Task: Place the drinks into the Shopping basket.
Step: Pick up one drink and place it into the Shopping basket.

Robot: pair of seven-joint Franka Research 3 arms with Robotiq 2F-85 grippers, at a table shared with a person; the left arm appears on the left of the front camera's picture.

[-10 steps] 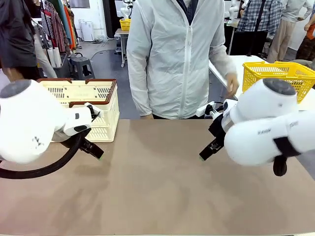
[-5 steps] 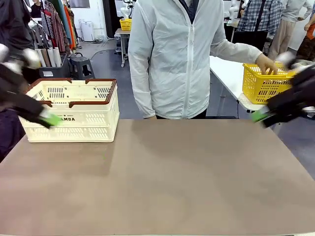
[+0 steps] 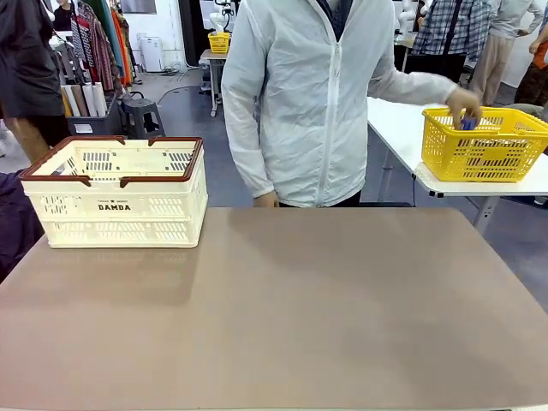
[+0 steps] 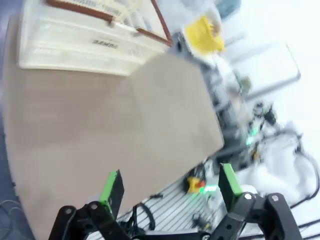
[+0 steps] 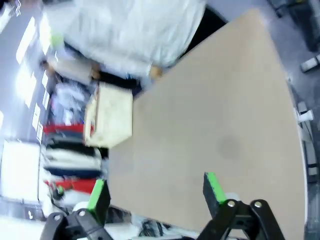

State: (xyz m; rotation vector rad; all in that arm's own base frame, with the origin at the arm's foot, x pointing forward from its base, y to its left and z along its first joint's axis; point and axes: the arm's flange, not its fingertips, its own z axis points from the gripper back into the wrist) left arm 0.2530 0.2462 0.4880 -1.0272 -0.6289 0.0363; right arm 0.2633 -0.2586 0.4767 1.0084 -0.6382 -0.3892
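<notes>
At the far left of the table (image 3: 300, 317), the Shopping basket (image 3: 120, 201) is being supported. Over the yellow basket (image 3: 488, 158), what looks like a blue drink (image 3: 467, 125) is being grasped by the person's hand (image 3: 462, 103). The left gripper (image 4: 170, 187) and right gripper (image 5: 155, 192) are being held wide open, empty.

Shopping basket (image 3: 128, 224) cream, brown rim; table (image 3: 282, 317) grey-brown; mesh basket (image 3: 479, 159) yellow; jacket (image 3: 300, 103) perhaps pale grey.

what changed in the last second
The left hand and right hand swung outward off the table, each to its own side; both are open, holding nothing. The person's hand reached over to the yellow basket on the white side table. The Shopping basket stayed at the table's far left corner.
</notes>
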